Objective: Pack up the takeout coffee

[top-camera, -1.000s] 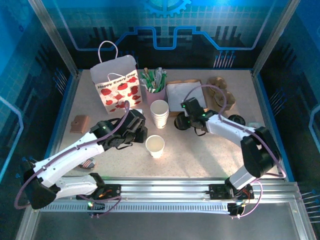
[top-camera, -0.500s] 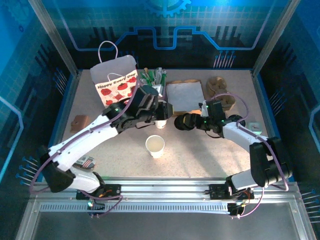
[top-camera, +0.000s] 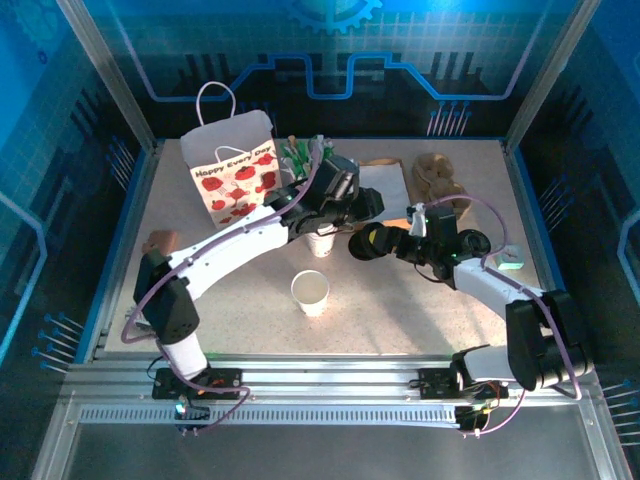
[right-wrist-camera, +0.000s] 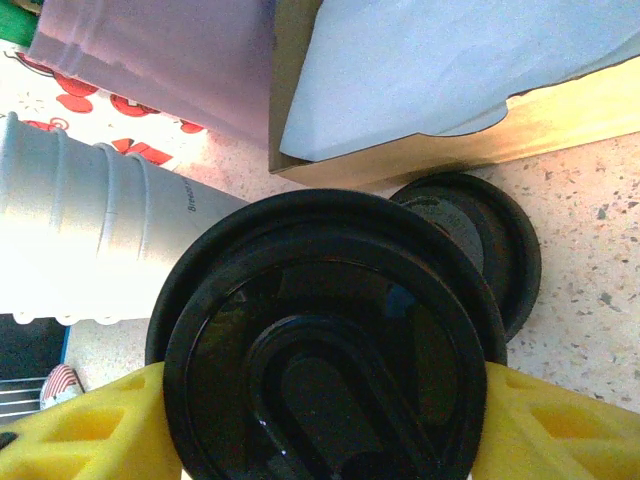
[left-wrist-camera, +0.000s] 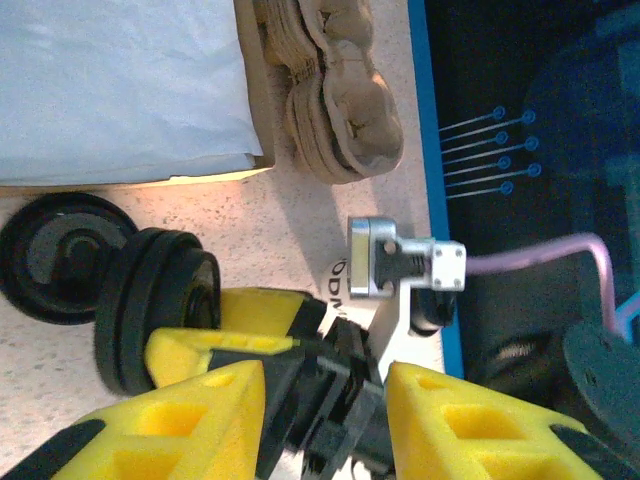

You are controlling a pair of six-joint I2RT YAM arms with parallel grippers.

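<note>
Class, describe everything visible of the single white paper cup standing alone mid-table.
The single white paper cup is tapered, widest at its rim, with no lid and an open mouth. It stands upright on the speckled table, apart from the stack of nested white cups behind it. Nothing touches it but the table.

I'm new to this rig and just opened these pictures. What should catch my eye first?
The two arms meet mid-table: the right gripper clamps a black lid, and the left gripper hovers open just beyond it. Nearer the arm bases stands an open white cup with no lid. At the back left is a red-printed gift bag.
</note>
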